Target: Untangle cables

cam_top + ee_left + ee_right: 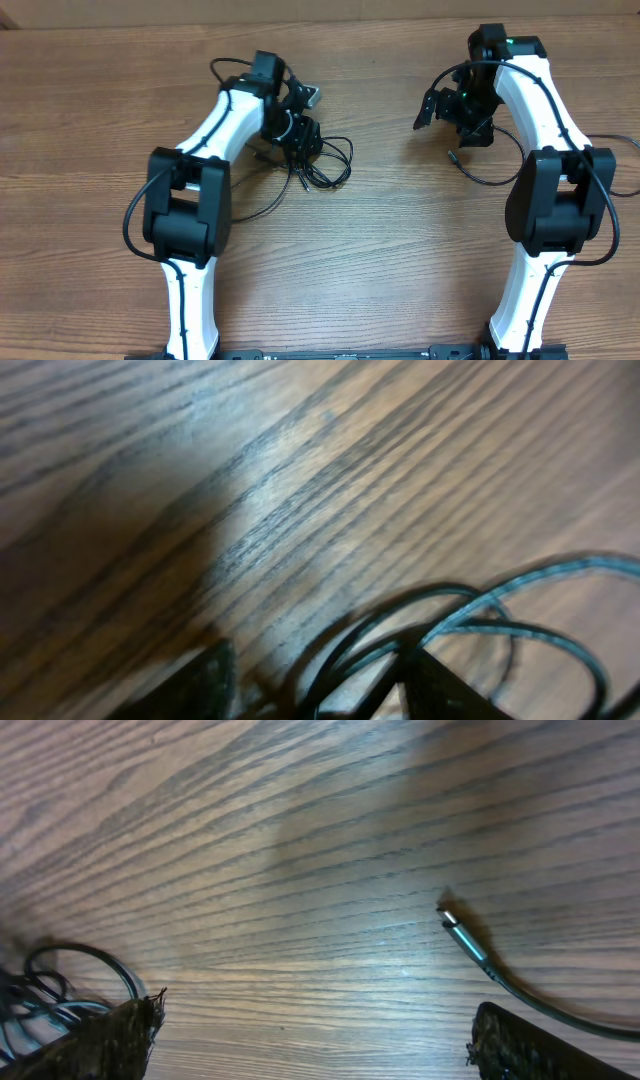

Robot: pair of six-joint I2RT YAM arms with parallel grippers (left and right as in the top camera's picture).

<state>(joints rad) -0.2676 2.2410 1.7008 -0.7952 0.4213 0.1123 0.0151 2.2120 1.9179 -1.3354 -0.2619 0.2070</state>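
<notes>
Cables (320,165) lie knotted left of the table's (400,270) middle, under the left gripper (303,145). One loose strand (480,178) lies nearer the right edge, below the right gripper (448,120).

Left wrist: fingers (440,690) half-spread, loops passing between them, seemingly unpinched.

Right wrist: fingers (110,1040) wide and empty, plug (455,925) ahead.

The cord is probably light, limp and springy, so it is best taken at a free loop or beside the plug.
</notes>
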